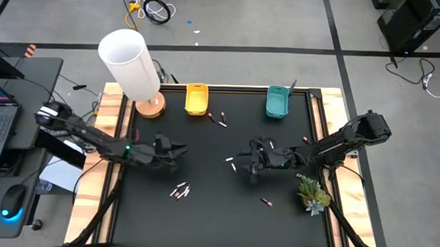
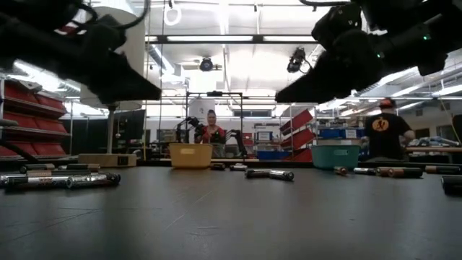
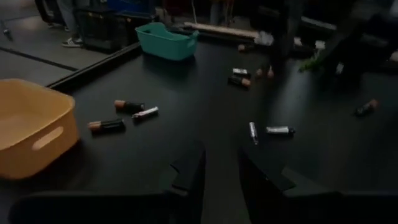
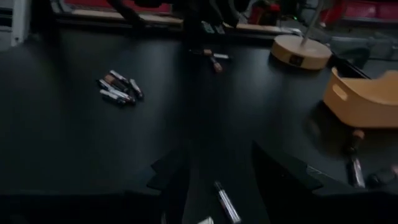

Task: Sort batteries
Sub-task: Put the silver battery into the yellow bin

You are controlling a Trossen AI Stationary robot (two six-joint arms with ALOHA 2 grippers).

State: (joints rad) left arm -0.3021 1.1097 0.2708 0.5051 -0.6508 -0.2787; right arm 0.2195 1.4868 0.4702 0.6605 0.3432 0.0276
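Note:
Small batteries lie scattered on the black table [image 1: 202, 211]: three near the yellow bin [image 1: 197, 98], a cluster [image 1: 181, 190] at the near middle, one [image 1: 266, 203] nearer the right, and two silver ones [image 1: 232, 166] mid-table. My left gripper [image 1: 181, 151] hangs open above the table's left middle, with nothing between its fingers [image 3: 186, 177]. My right gripper [image 1: 242, 163] hangs open at the right middle. One silver battery [image 4: 227, 202] lies on the table under the gap between the right gripper's fingers, untouched.
A teal bin [image 1: 277, 102] stands at the far right of the table, the yellow bin at the far middle. A white lamp [image 1: 130, 58] on a round wooden base stands at the far left corner. A small plant [image 1: 313, 191] sits at the right edge.

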